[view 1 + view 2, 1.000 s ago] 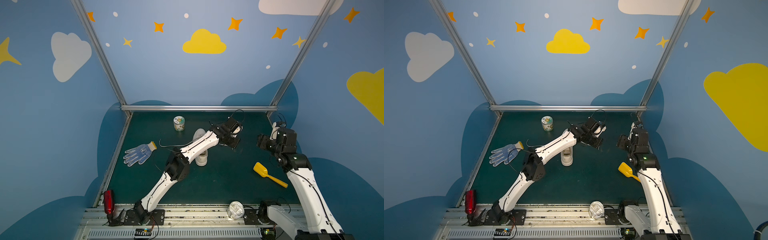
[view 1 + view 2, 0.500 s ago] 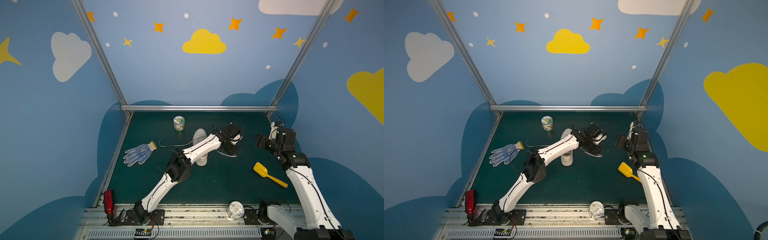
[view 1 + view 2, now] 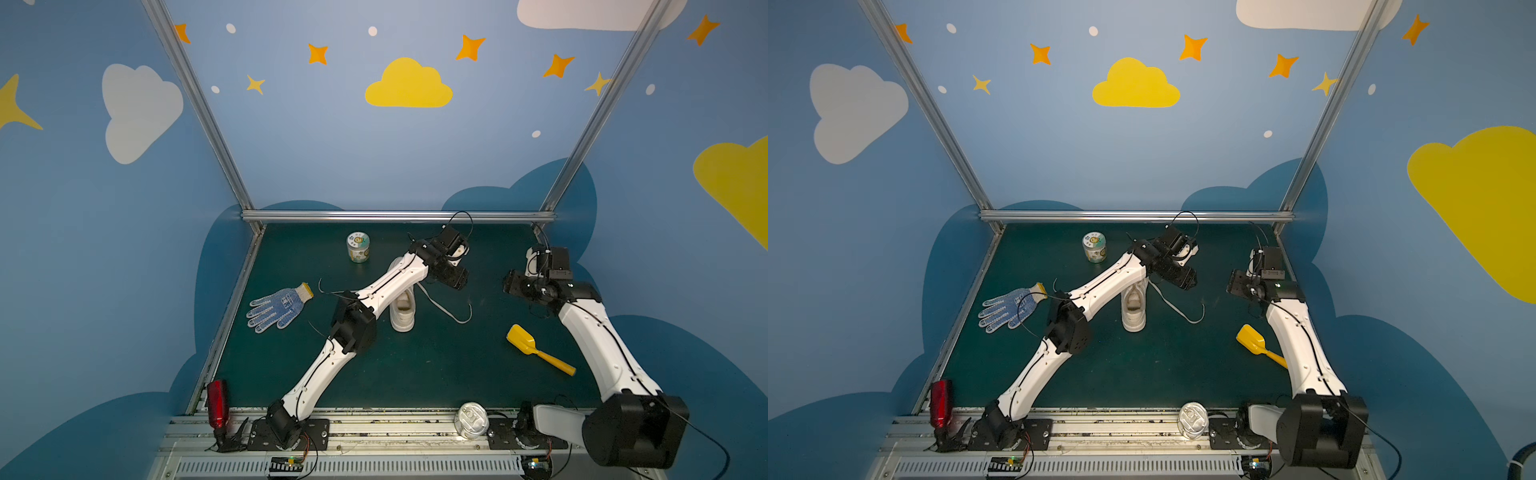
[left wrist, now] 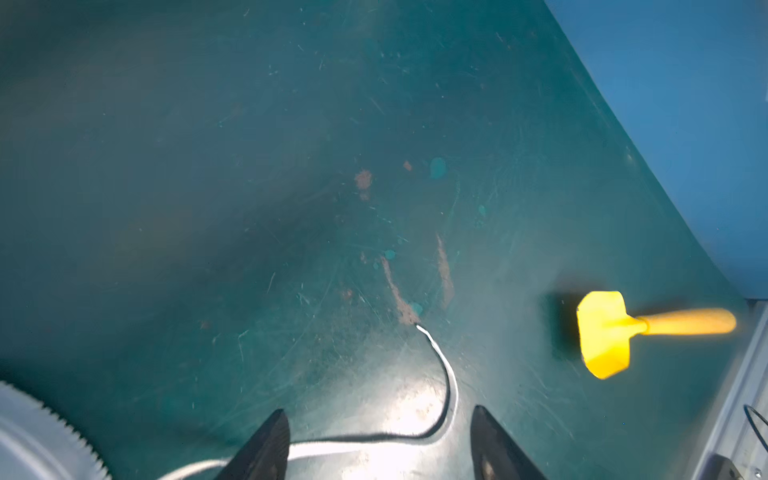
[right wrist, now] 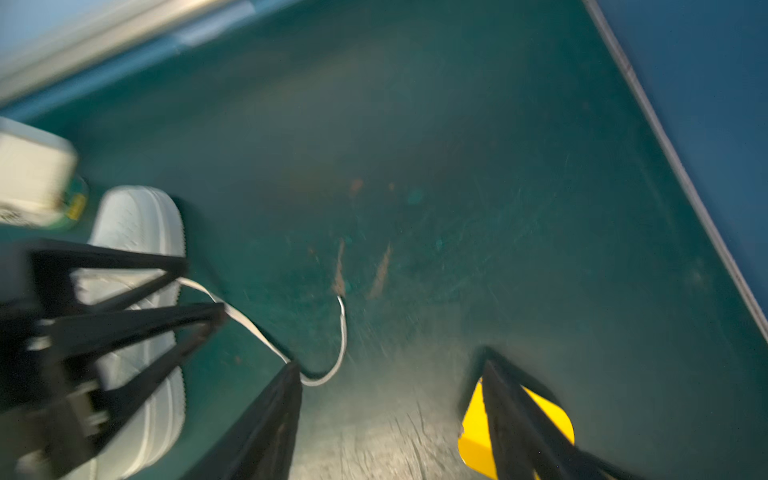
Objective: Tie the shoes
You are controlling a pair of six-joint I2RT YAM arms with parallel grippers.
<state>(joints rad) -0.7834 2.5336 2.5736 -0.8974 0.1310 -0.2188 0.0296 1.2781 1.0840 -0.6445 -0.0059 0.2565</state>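
Left claw (image 4: pixel 378 411): jaws apart, nothing clamped. White lace (image 4: pixel 449 374) lies slack on the green mat (image 4: pixel 249 166), crossing the gap between the tips and curling out ahead of them. Sneaker (image 3: pixel 402 311) is just behind the claw, upright on its sole, partly hidden under the left arm (image 3: pixel 386 284). Right claw (image 5: pixel 390 363): jaws apart, empty, facing the left claw from near, lace loop beside one finger. Yellow scoop (image 3: pixel 521 338) is past the lace end, below the right claw. Dotted glove (image 3: pixel 274 307) is left of the sneaker, jar beyond it.
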